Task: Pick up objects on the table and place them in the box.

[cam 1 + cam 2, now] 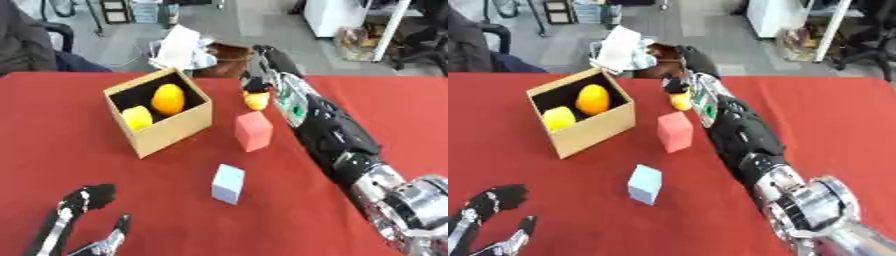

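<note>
Yellow object [255, 101] – under right robot hand [259, 80] | fingers open, not yet round it | box [171, 131] left

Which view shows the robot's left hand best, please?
The left eye view: the left hand shows there with its open fingers well inside the lower left corner. The right eye view shows the same hand cut off by the picture's left edge.

On the worktop [70, 130], a box [171, 131] at left holds two round fruits [168, 99], one nearer fruit [137, 118] beside the other. A block [253, 131] lies just right of the box, a smaller cube [228, 183] nearer the camera, another small fruit [255, 100] behind the block.
</note>
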